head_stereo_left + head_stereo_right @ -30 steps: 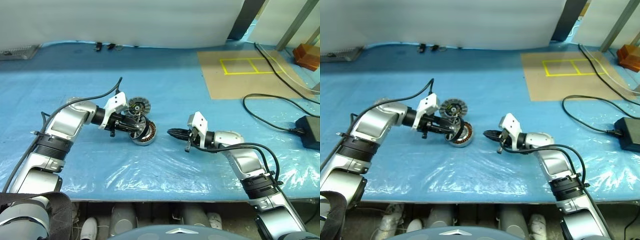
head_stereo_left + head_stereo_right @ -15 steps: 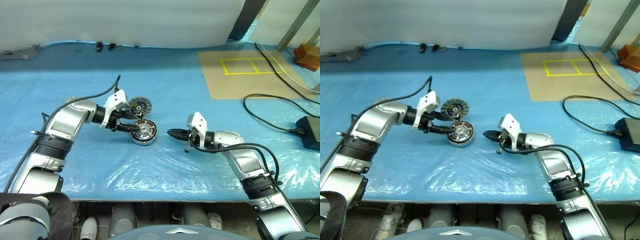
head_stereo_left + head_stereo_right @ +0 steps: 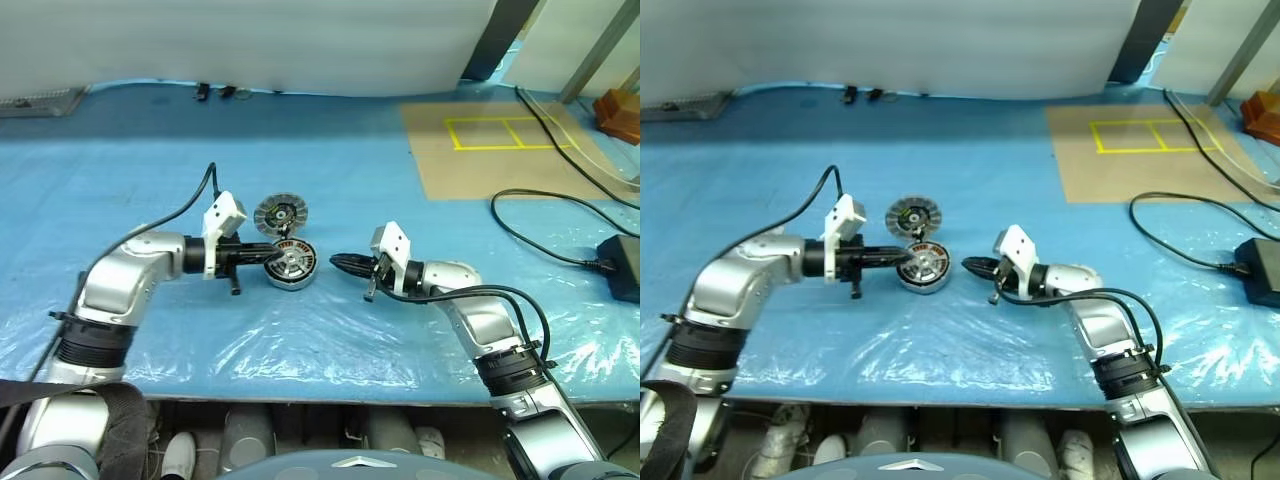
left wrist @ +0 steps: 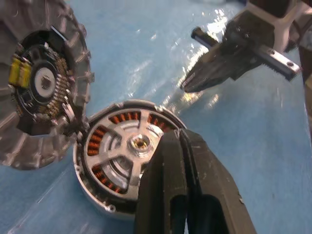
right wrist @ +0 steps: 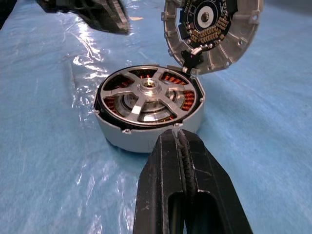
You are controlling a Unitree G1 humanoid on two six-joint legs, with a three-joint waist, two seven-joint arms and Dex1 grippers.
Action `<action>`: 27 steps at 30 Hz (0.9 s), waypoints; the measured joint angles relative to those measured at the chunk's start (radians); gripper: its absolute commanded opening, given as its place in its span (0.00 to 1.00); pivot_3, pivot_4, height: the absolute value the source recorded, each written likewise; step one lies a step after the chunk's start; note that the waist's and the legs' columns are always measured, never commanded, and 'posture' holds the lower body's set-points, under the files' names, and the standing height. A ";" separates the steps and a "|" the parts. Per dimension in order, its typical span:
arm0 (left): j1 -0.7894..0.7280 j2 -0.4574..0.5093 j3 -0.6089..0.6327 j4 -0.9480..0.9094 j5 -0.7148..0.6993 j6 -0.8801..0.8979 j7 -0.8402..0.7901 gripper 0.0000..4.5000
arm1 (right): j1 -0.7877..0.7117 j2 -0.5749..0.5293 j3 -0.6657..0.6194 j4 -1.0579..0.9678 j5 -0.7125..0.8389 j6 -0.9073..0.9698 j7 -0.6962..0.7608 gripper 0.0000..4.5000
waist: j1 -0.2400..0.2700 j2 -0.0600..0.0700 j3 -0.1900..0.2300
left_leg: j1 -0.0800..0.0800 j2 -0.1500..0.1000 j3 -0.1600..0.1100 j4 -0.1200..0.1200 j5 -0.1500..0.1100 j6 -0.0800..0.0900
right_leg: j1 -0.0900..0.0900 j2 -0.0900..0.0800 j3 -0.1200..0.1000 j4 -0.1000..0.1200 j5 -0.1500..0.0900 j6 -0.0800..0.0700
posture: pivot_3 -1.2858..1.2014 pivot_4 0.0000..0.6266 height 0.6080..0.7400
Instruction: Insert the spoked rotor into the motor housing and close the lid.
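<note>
The motor housing (image 3: 291, 266) lies flat on the blue sheet, copper windings showing between the arms of the silver spoked rotor (image 5: 147, 96) seated inside it. Its ribbed lid (image 3: 279, 214), a dark circuit board on the inner face, is swung open behind it and joined at the rim (image 5: 190, 59). My left gripper (image 3: 270, 255) is shut and empty, its tips over the housing's left edge (image 4: 179, 134). My right gripper (image 3: 336, 263) is shut and empty, pointing at the housing from the right, a short gap away (image 5: 178, 134).
A crinkled blue plastic sheet (image 3: 300, 340) covers the table to its front edge. A brown board with yellow tape (image 3: 490, 145) lies at the back right. Black cables (image 3: 545, 215) and a black power adapter (image 3: 625, 268) lie at the right.
A second ago the rotor was tilted up in my left gripper; it now lies flat. The left gripper opened, let it go, and shut. The right gripper held still.
</note>
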 measured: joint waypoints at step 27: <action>0.147 -0.053 -0.067 0.081 0.049 -0.217 0.064 0.01 | -0.003 -0.006 -0.002 0.004 0.000 0.000 0.007 0.00 | -0.011 0.000 0.000 | 0.000 0.001 0.000 -0.002 0.001 0.002 | 0.001 0.001 0.000 0.000 0.000 0.000 | 0.52 0.24 1.00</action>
